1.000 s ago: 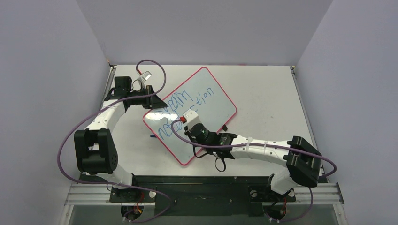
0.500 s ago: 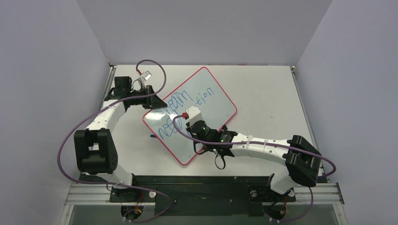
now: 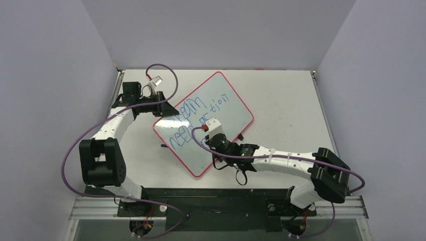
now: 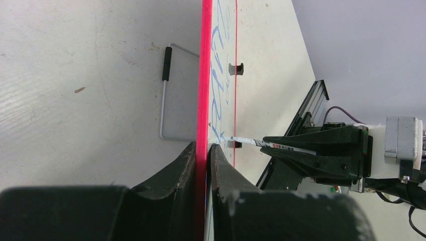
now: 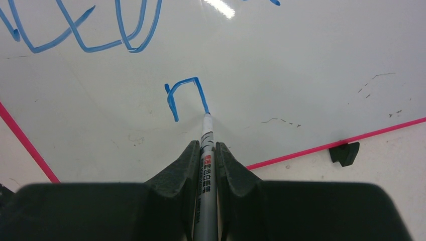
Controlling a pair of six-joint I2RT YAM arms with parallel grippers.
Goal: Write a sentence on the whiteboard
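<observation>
1. whiteboard (image 3: 231,108): white board with a thin red rim and rounded corners, set cornerwise on the table, left of centre, its corners pointing toward the back wall and the arm bases.
2. sentence (image 3: 193,108): wobbly blue marker words in rows across the board; the wording cannot be read with certainty. in the right wrist view, large blue loops (image 5: 80,40) fill the upper left, and a small hook-shaped stroke (image 5: 183,93) sits below them.
3. marker (image 5: 206,145): slim grey-white pen with printed label, its tip touching the board at the lower right end of the hook-shaped stroke.
4. right gripper (image 5: 205,150): fingers closed tight on the marker barrel, one on each side, over the board's near half.
5. left gripper (image 4: 203,150): fingers pinched on the board's red rim (image 4: 206,75), one finger on each face, at the board's left corner.
6. black clips: one (image 5: 344,152) just outside the rim beside the writing area; another (image 4: 235,69) shows in the left wrist view.
7. wire bracket (image 4: 165,108): bent metal rod with a black sleeve, reaching out from the board's edge over the table.
8. table (image 3: 281,100): pale, scuffed surface carrying the board.
9. small blue item (image 3: 164,145): on the table just left of the board; too small to identify.
</observation>
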